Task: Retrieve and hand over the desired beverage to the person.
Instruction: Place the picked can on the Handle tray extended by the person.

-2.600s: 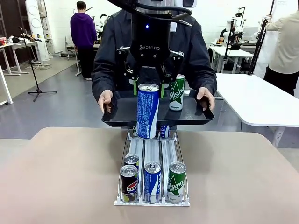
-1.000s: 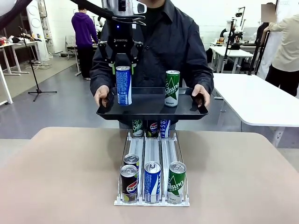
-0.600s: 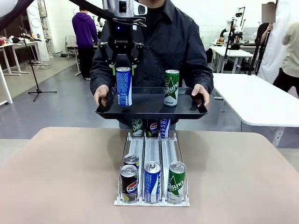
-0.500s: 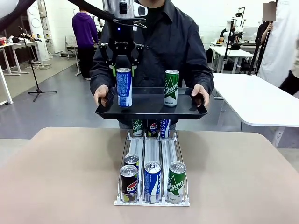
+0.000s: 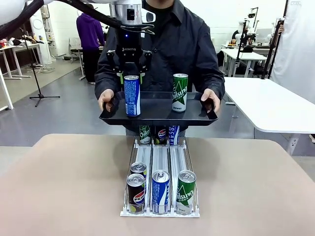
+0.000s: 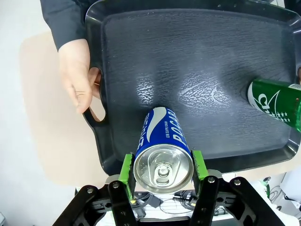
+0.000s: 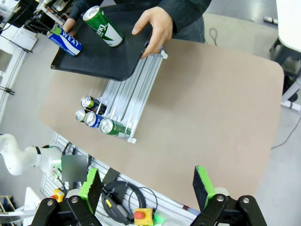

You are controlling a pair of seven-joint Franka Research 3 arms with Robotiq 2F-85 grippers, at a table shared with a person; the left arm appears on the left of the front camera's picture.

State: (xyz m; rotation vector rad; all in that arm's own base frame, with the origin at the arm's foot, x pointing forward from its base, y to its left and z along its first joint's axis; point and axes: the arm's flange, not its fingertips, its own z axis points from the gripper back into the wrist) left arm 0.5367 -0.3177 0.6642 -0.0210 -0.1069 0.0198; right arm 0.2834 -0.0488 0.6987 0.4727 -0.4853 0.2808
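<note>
Left gripper [image 5: 132,75] is clamping the upright blue can [image 5: 132,95] from above, its base resting on the person's [image 5: 167,44] black tray [image 5: 157,118], directly below the jaws.

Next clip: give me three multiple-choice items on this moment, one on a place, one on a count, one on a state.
1. Where does the green can stand?
A. on the tray
B. on the floor
C. in the right gripper

2. How many cans stand at the rack's near end?
A. two
B. four
C. seven

3. The left gripper is
A. open above the rack
B. shut on the blue can
C. shut on the green can

Answers: 1 A, its base rests on the tray; 2 B, three in front, one behind; 3 B, its pads clamp the can's top.
</note>
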